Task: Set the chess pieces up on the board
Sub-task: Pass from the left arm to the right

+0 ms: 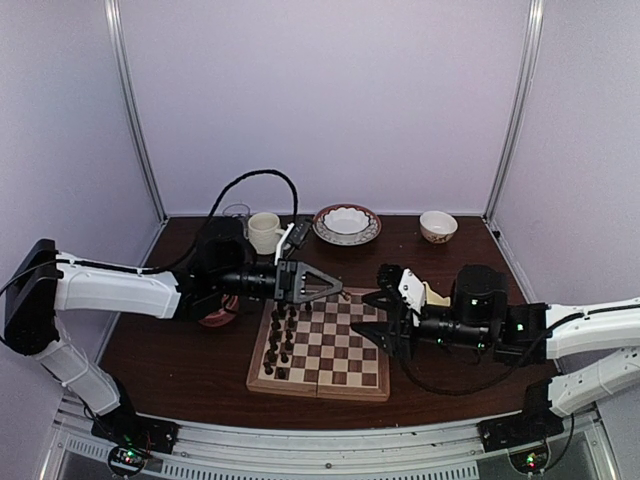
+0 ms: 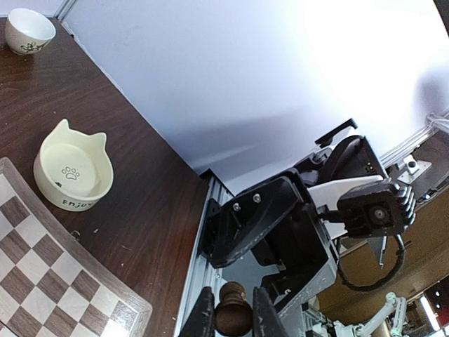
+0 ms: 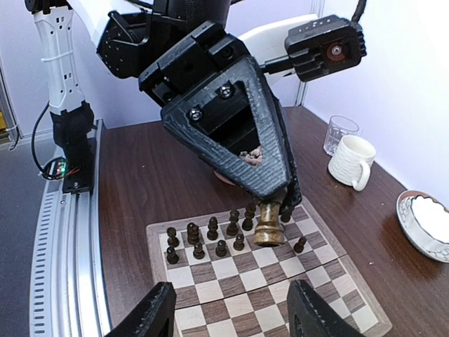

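Left pincer (image 2: pixel 233 312) is clamped on one brown turned wooden chess piece (image 3: pixel 269 226), held upright over the square tan-and-brown chequered wooden board (image 1: pixel 340 365). Its base is well clear of the squares. The small dark chess pieces (image 3: pixel 210 235) stand in two rows along the board's left edge, well to the left of the held one. Right pincer (image 3: pixel 231 309) has its jaws apart with nothing between them, well above the board's right side. A cream ceramic mug (image 1: pixel 263 232) and a clear glass (image 3: pixel 340 133) sit on the dark brown table (image 1: pixel 150 350) beyond the board.
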`<act>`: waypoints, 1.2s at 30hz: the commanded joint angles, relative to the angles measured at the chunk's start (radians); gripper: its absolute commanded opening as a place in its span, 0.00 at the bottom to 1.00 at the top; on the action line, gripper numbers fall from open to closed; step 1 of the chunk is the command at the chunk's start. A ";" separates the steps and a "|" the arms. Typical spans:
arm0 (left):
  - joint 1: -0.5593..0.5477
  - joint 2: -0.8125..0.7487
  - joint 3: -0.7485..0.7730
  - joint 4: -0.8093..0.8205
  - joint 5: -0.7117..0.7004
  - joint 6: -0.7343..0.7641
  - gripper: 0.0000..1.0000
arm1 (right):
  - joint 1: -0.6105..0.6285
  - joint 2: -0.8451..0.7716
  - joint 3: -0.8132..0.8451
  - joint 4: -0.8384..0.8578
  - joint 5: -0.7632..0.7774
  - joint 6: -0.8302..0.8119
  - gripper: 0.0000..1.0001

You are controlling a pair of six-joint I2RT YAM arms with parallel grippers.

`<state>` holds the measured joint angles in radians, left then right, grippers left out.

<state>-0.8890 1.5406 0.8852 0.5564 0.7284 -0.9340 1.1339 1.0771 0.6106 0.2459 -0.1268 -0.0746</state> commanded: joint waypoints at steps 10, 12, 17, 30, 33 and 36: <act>0.009 0.016 -0.046 0.335 0.021 -0.291 0.09 | 0.028 0.005 0.054 0.087 0.122 -0.079 0.53; 0.007 0.041 -0.045 0.398 0.037 -0.344 0.09 | 0.029 0.012 0.070 0.083 0.122 -0.085 0.52; 0.008 0.105 -0.033 0.513 0.066 -0.448 0.08 | 0.038 0.025 0.097 0.089 0.122 -0.104 0.47; 0.010 0.107 -0.040 0.524 0.076 -0.451 0.08 | 0.038 0.069 0.117 0.084 0.179 -0.115 0.42; 0.010 0.109 -0.040 0.522 0.079 -0.454 0.08 | 0.038 0.070 0.121 0.084 0.179 -0.108 0.28; 0.010 0.108 -0.039 0.519 0.083 -0.452 0.08 | 0.038 0.068 0.116 0.088 0.184 -0.099 0.21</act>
<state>-0.8867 1.6539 0.8463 1.0218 0.7898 -1.3827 1.1675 1.1484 0.7010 0.3115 0.0303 -0.1833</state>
